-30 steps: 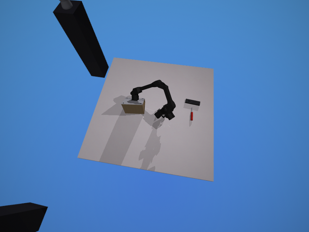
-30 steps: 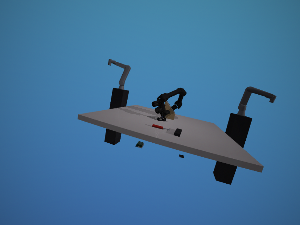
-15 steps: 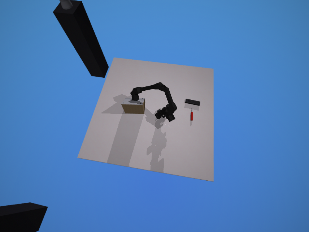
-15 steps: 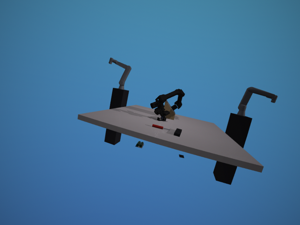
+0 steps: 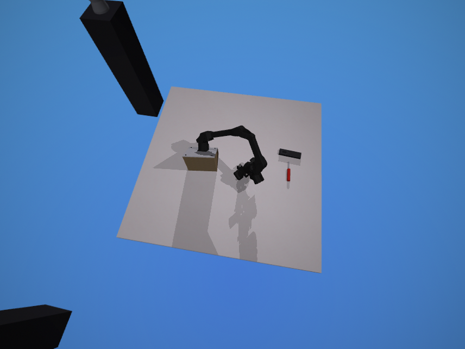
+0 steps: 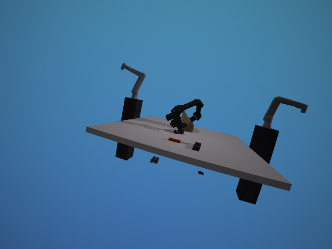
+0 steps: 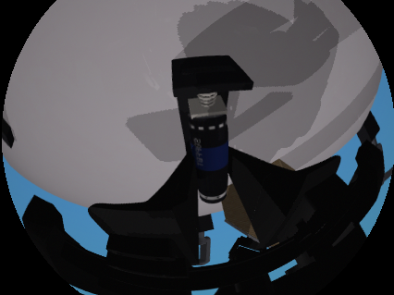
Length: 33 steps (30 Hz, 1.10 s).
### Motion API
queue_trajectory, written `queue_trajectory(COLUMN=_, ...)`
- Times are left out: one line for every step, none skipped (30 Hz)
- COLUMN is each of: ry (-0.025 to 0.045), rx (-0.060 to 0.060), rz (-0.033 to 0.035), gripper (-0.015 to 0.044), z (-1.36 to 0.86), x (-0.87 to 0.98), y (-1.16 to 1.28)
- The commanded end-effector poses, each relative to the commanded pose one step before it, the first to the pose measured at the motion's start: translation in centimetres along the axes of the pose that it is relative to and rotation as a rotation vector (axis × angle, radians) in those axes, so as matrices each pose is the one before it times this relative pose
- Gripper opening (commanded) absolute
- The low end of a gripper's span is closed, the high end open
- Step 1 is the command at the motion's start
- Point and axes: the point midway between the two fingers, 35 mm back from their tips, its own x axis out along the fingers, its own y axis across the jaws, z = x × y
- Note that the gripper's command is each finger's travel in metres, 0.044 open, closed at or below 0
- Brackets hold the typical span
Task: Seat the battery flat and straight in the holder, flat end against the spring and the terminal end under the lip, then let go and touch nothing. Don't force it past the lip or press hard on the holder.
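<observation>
The black battery with a blue band [image 7: 214, 159] is between the fingers of my gripper [image 7: 208, 154], which is shut on it. The black holder [image 7: 208, 75] [image 6: 176, 132] is on the table [image 5: 279, 224] [image 6: 119, 132], under and beyond the battery. The battery's far end meets the pale metal plate [image 7: 207, 108] in front of the spring [image 7: 206, 99], which looks short and squeezed. Its near end, with a silver ring, is toward the wrist camera. The lip end of the holder is hidden, so I cannot tell whether the battery lies flat or is under the lip.
A red-handled screwdriver [image 5: 288, 174] [image 6: 174, 140] and a black box [image 5: 289, 154] [image 6: 197, 146] lie beyond the holder, away from the arm's base. The base stands on a wooden block [image 5: 201, 163] [image 6: 187, 123]. Two grey arms on black pillars [image 6: 132, 109] [image 6: 264, 143] stand outside the table.
</observation>
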Motion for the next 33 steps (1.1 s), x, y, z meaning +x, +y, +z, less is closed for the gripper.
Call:
queue_trajectory(ry=-0.0012, rx=-0.0058, rz=-0.00344, gripper=0.0077, z=0.287, x=-0.102, y=-0.004)
queue_trajectory(ry=-0.00004, rx=0.0, rz=-0.00001, gripper=0.0077, z=0.054, x=-0.021, y=0.0)
queue_trajectory(ry=-0.00004, rx=0.0, rz=-0.00001, gripper=0.0077, z=0.054, x=-0.021, y=0.0)
queue_trajectory(ry=-0.00004, rx=0.0, rz=-0.00001, gripper=0.0077, z=0.054, x=-0.021, y=0.0)
queue_trajectory(ry=0.00002, rx=0.0, rz=-0.00001, gripper=0.0077, z=0.051, x=-0.022, y=0.0)
queue_trajectory(ry=0.00002, rx=0.0, rz=-0.00001, gripper=0.0077, z=0.051, x=-0.022, y=0.0)
queue_trajectory(ry=0.00002, rx=0.0, rz=-0.00001, gripper=0.0077, z=0.051, x=-0.022, y=0.0)
queue_trajectory(ry=0.00006, rx=0.0, rz=-0.00001, gripper=0.0077, z=0.049, x=-0.023, y=0.0)
queue_trajectory(ry=0.00006, rx=0.0, rz=-0.00001, gripper=0.0077, z=0.048, x=-0.022, y=0.0)
queue_trajectory(ry=0.00006, rx=0.0, rz=-0.00001, gripper=0.0077, z=0.048, x=-0.022, y=0.0)
queue_trajectory(ry=0.00014, rx=0.0, rz=-0.00003, gripper=0.0077, z=0.046, x=-0.022, y=0.0)
queue_trajectory(ry=0.00014, rx=0.0, rz=-0.00003, gripper=0.0077, z=0.046, x=-0.022, y=0.0)
queue_trajectory(ry=0.00014, rx=0.0, rz=-0.00003, gripper=0.0077, z=0.046, x=-0.022, y=0.0)
queue_trajectory(ry=0.00013, rx=0.0, rz=-0.00005, gripper=0.0077, z=0.043, x=-0.022, y=0.0)
queue_trajectory(ry=0.00013, rx=0.0, rz=-0.00005, gripper=0.0077, z=0.043, x=-0.022, y=0.0)
queue_trajectory(ry=0.00013, rx=0.0, rz=-0.00005, gripper=0.0077, z=0.043, x=-0.022, y=0.0)
queue_trajectory(ry=0.00007, rx=0.0, rz=-0.00013, gripper=0.0077, z=0.042, x=-0.022, y=0.0)
queue_trajectory(ry=0.00007, rx=0.0, rz=-0.00013, gripper=0.0077, z=0.042, x=-0.022, y=0.0)
queue_trajectory(ry=0.00007, rx=0.0, rz=-0.00013, gripper=0.0077, z=0.042, x=-0.022, y=0.0)
queue_trajectory(ry=0.00009, rx=0.0001, rz=-0.00009, gripper=0.0077, z=0.044, x=-0.023, y=0.0)
queue_trajectory(ry=0.00009, rx=0.0001, rz=-0.00009, gripper=0.0077, z=0.044, x=-0.024, y=0.0)
queue_trajectory(ry=0.00009, rx=0.0001, rz=-0.00009, gripper=0.0077, z=0.044, x=-0.023, y=0.0)
queue_trajectory(ry=0.00001, rx=0.0001, rz=-0.00018, gripper=0.0077, z=0.042, x=-0.023, y=0.0)
queue_trajectory(ry=0.00001, rx=0.0001, rz=-0.00018, gripper=0.0077, z=0.042, x=-0.023, y=0.0)
queue_trajectory(ry=0.00001, rx=0.0001, rz=-0.00018, gripper=0.0077, z=0.042, x=-0.023, y=0.0)
queue_trajectory(ry=-0.00004, rx=0.0001, rz=-0.00026, gripper=0.0077, z=0.044, x=-0.024, y=0.0)
queue_trajectory(ry=-0.00004, rx=0.0001, rz=-0.00026, gripper=0.0077, z=0.044, x=-0.025, y=0.0)
queue_trajectory(ry=-0.00004, rx=0.0001, rz=-0.00026, gripper=0.0077, z=0.044, x=-0.024, y=0.0)
queue_trajectory(ry=-0.00009, rx=0.0, rz=-0.00044, gripper=0.0077, z=0.045, x=-0.025, y=0.001)
queue_trajectory(ry=-0.00009, rx=0.0, rz=-0.00044, gripper=0.0077, z=0.045, x=-0.025, y=0.001)
queue_trajectory(ry=-0.00009, rx=0.0, rz=-0.00044, gripper=0.0077, z=0.045, x=-0.025, y=0.001)
queue_trajectory(ry=0.0, rx=0.0, rz=0.0, gripper=0.0077, z=0.0, x=0.0, y=0.0)
queue_trajectory(ry=-0.00065, rx=0.0001, rz=-0.00018, gripper=0.0077, z=0.002, x=0.003, y=0.0)
